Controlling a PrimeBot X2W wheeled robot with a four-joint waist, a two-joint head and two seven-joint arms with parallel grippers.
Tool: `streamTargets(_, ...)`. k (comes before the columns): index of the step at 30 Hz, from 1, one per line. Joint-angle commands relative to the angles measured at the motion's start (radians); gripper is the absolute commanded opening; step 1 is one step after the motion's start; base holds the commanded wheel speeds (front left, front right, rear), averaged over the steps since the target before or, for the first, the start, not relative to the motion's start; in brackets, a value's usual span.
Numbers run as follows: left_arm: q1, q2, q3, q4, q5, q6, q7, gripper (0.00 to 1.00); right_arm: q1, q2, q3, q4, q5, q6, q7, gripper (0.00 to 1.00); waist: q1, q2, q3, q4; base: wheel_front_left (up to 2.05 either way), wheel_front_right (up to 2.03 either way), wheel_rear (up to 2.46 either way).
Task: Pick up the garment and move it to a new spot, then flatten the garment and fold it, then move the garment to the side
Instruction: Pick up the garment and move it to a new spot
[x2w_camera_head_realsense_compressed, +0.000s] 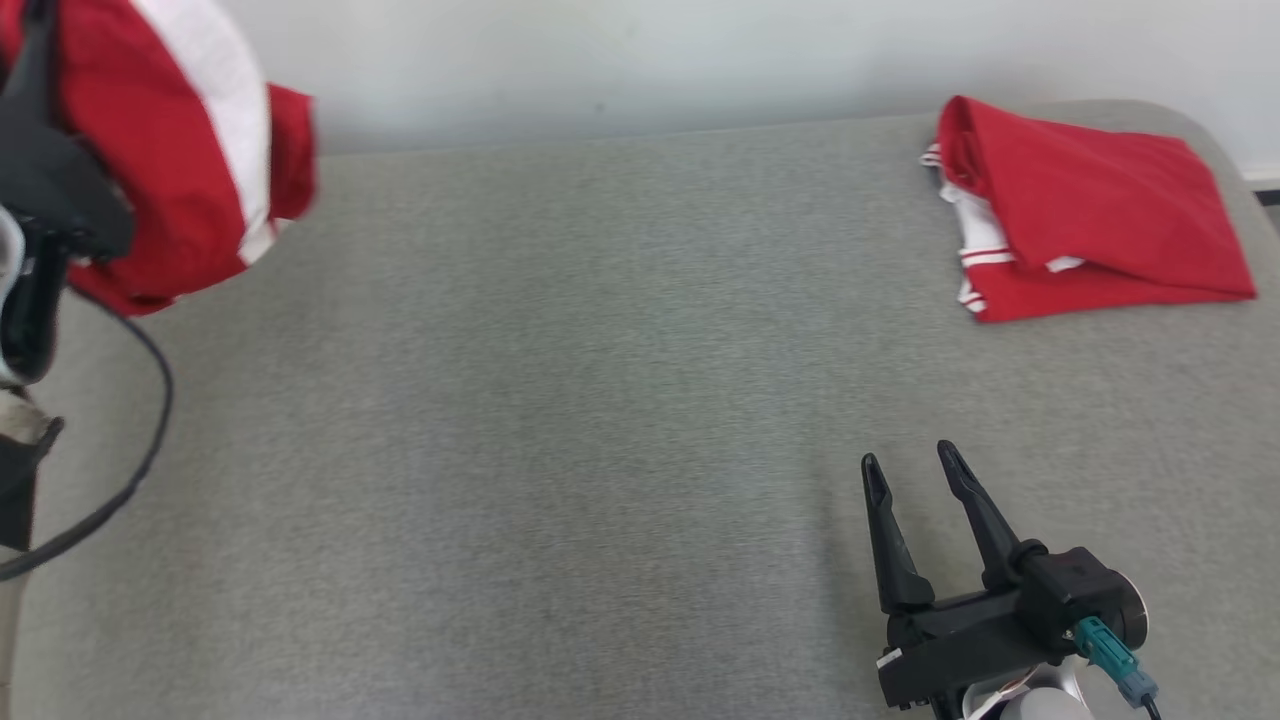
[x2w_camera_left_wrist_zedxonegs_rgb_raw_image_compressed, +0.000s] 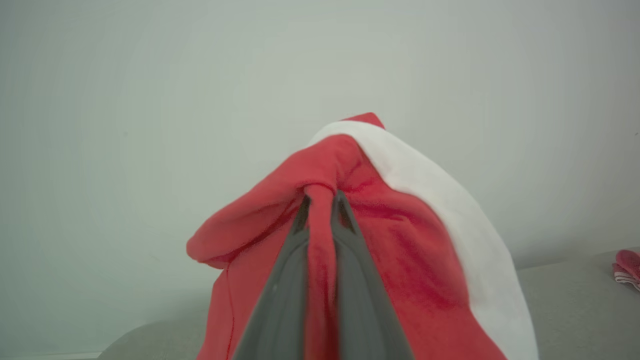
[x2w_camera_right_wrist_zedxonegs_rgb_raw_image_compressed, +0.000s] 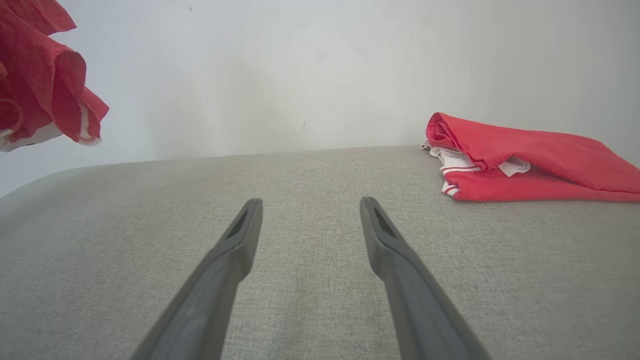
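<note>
The left claw (x2w_camera_left_wrist_zedxonegs_rgb_raw_image_compressed: 322, 200) was pinched shut on a fold of the red-and-white garment (x2w_camera_left_wrist_zedxonegs_rgb_raw_image_compressed: 410, 250), dangling it above the worktop's (x2w_camera_head_realsense_compressed: 560, 400) far left corner, seemingly ready for carrying; the right claw (x2w_camera_head_realsense_compressed: 912, 468) hung wide open and empty by the near edge

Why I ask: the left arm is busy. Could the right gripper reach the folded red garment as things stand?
Probably yes. The right gripper is open and empty above the table, and the folded garment lies ahead to its right, nothing in between. Whether the arm stretches that far is unclear.
</note>
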Motion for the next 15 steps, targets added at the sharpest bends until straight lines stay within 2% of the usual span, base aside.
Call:
streamTargets(1,0.005,-0.008,-0.011,-0.037,-0.013,0.000,0.004,0.00,0.013,0.002,0.002,0.000,0.008,-0.003,-0.001,1.00,0.0001,0.0000,-0.013,-0.047,0.00,0.00,0.00)
streamTargets(8,0.053,-0.072,-0.055,-0.213,-0.031,0.010,0.038,0.00,0.019,0.002,-0.003,-0.001,0.029,-0.003,-0.001,1.00,0.0001,0.0000,-0.007,-0.129,0.00,0.00,0.00)
streamTargets(15,0.130,-0.150,-0.118,-0.357,-0.039,0.035,0.065,0.00,0.024,0.002,-0.008,0.001,0.048,-0.003,-0.001,1.00,0.0001,0.0000,0.014,-0.179,0.00,0.00,0.00)
